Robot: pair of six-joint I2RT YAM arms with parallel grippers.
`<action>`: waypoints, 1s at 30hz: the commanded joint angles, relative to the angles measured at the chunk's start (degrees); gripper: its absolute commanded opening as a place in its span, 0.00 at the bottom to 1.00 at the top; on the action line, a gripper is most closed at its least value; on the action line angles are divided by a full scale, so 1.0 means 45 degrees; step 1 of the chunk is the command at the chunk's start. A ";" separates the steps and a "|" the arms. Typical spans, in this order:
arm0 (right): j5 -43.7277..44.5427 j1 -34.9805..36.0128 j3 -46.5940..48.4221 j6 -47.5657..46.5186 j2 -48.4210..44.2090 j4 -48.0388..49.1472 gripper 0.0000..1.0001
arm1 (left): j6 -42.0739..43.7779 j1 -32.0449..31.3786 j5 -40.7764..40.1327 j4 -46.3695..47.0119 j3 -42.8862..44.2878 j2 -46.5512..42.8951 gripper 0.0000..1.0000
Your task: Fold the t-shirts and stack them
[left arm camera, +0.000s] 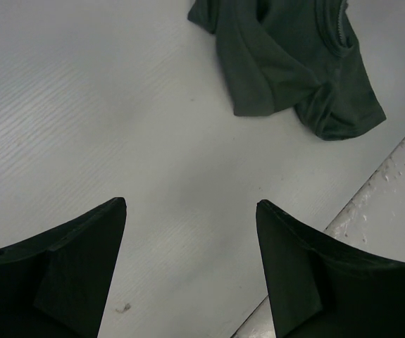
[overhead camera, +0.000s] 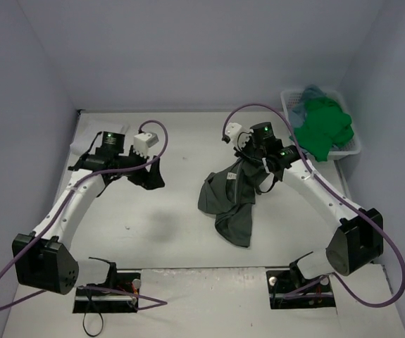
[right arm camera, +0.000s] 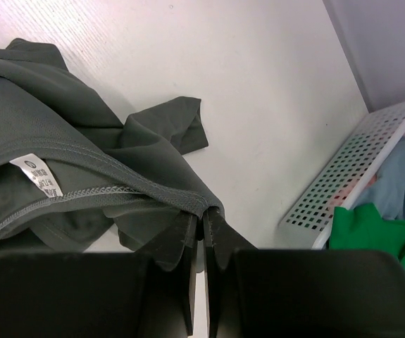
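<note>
Dark grey t-shirt point(overhead camera: 230, 197) gripped for folding.
Its edge was clamped between jaws of the right gripper point(right arm camera: 203, 222); jaws of the left gripper point(left arm camera: 191, 204) were apart, empty. Laying it flat seemed needed next.

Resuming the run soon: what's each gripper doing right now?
Left gripper: open, empty.
Right gripper: shut on the dark grey t-shirt.

A white table point(overhead camera: 188, 141) with a finely ribbed surface is filling the enclosure. A back wall point(overhead camera: 202, 49), left wall point(overhead camera: 12, 105) and right wall point(overhead camera: 399, 84), plain pale blue-grey, are closing it in. Soft light is casting a faint shadow point(overhead camera: 167, 227).
</note>
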 commanded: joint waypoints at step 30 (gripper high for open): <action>-0.1631 -0.2543 0.1972 0.2692 0.1563 -0.0025 0.00 | 0.1007 -0.7826 -0.6230 0.9878 -0.0957 0.3764 0.69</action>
